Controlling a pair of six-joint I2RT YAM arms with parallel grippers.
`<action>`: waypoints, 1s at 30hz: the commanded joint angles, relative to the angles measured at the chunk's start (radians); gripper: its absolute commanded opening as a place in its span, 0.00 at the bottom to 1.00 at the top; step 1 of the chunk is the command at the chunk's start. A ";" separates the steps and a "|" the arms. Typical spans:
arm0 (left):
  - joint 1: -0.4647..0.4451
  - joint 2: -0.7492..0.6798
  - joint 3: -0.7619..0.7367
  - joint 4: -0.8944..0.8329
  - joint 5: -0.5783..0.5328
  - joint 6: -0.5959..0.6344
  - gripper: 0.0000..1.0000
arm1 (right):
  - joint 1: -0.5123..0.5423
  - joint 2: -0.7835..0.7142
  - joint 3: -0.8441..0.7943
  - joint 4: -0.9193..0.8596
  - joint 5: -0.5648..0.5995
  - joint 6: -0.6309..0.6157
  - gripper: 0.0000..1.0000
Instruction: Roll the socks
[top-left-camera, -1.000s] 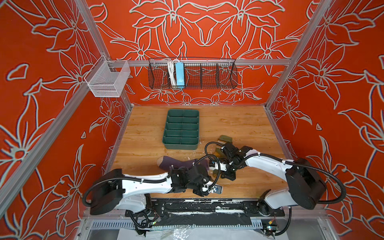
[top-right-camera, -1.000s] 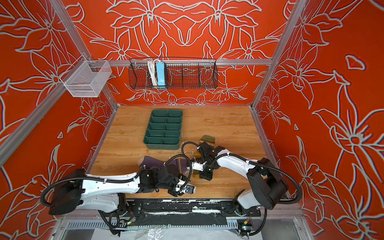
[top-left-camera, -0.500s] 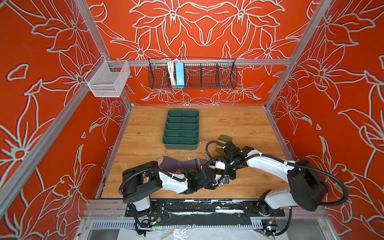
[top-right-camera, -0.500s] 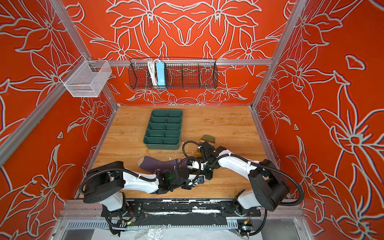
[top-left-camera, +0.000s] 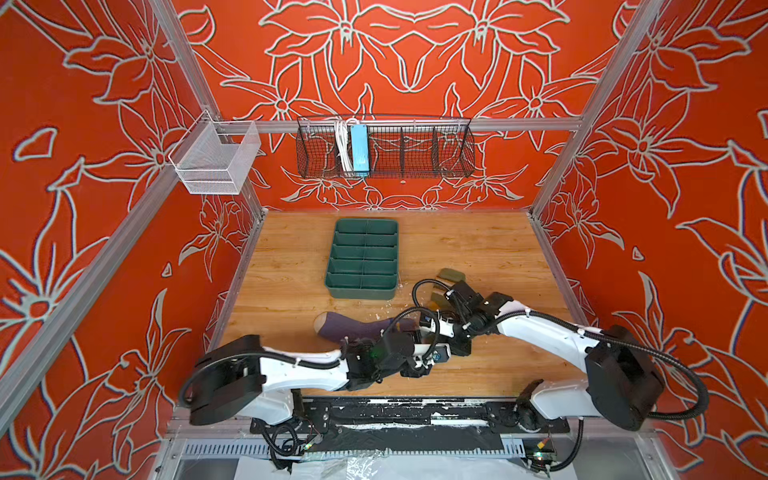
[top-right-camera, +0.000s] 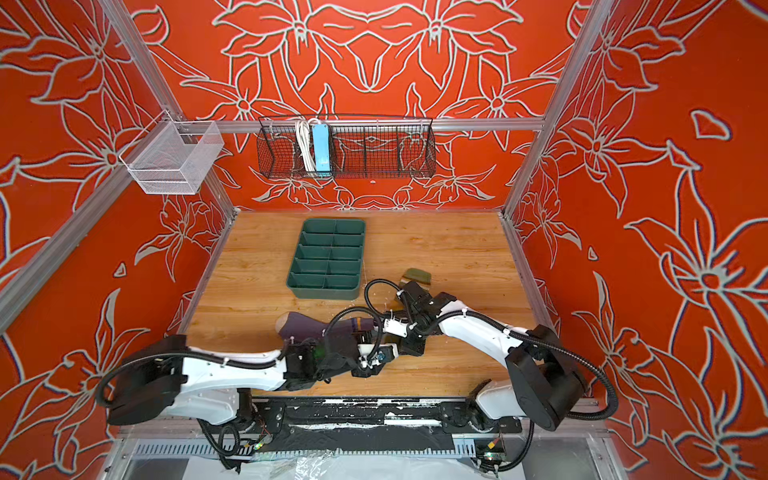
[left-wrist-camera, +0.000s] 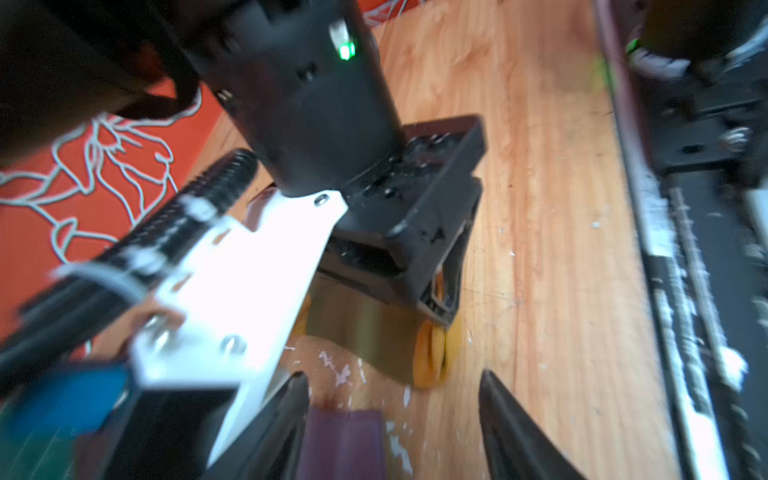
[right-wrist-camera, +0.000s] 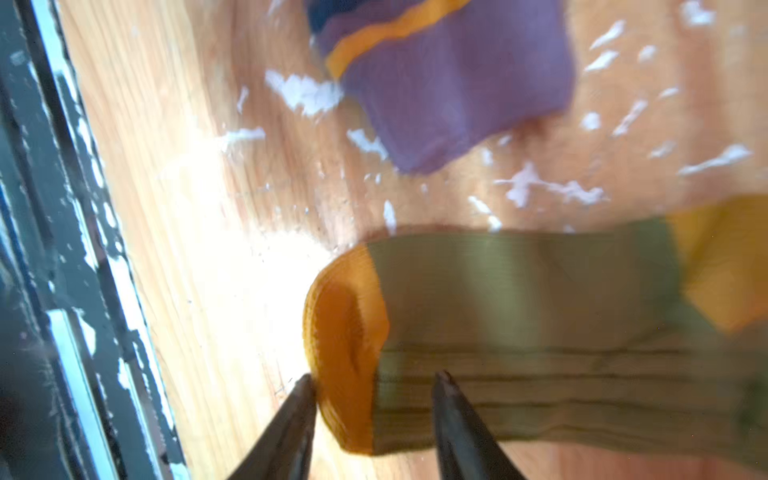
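Purple sock (top-left-camera: 353, 329), olive sock (right-wrist-camera: 519, 316): two.

On tabletop (top-left-camera: 291, 266): tray (top-left-camera: 359, 292), left of centre, toward back. Just before tray: left sock (top-left-camera: 349, 326), lying crosswise. Right of tray: right sock (top-left-camera: 451, 274), running frontward. Sock ends near, apart, front-centre. On back wall: wire basket (top-left-camera: 415, 145).

Seen flat at lower centre of a top view: purple sock (top-left-camera: 353, 328), beige toe pointing left; just right, olive sock (top-left-camera: 451, 274), mustard-toed, partly hidden.
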 joint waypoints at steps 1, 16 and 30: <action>0.011 -0.147 0.005 -0.097 -0.051 0.007 0.71 | -0.016 -0.074 0.079 -0.136 0.075 -0.047 0.50; 0.254 -0.345 0.128 -0.208 -0.054 -0.504 0.97 | -0.261 0.538 0.897 -0.168 0.454 0.352 0.67; 0.301 -0.309 0.173 -0.284 0.243 -0.560 0.98 | -0.327 0.677 0.831 -0.249 0.026 0.805 0.69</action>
